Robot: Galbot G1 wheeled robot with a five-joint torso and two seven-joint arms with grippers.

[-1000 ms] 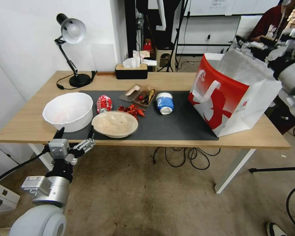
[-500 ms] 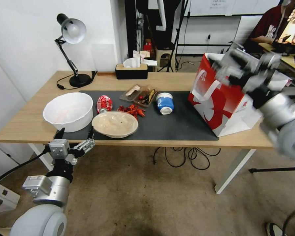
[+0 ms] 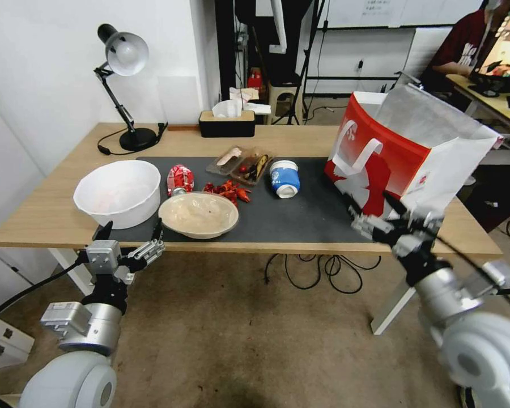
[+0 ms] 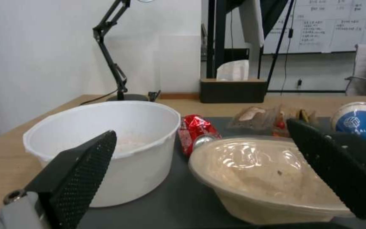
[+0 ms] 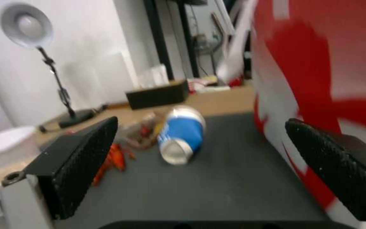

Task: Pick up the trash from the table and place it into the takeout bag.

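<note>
Red-and-white takeout bag [image 3: 402, 164] beside wide-fingered right gripper [image 3: 374, 212]

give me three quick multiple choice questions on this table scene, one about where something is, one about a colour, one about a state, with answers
1. Where is the takeout bag on the table?
A. right end
B. left end, by the lamp
C. under it

2. What colour is the tub lying on the mat?
A. green
B. blue and white
C. black

3. How is the right end effector?
A. shut on the tub
B. shut on the can
C. open, holding nothing

Answers:
1. A: in the head view the bag stands at the right end, partly on the mat.
2. B: blue body with a white rim in the head and right wrist views.
3. C: the right wrist view shows its fingers wide apart with only mat between, low by the table's front edge beside the bag. The left end effector is also open, before the white bowl.
</note>
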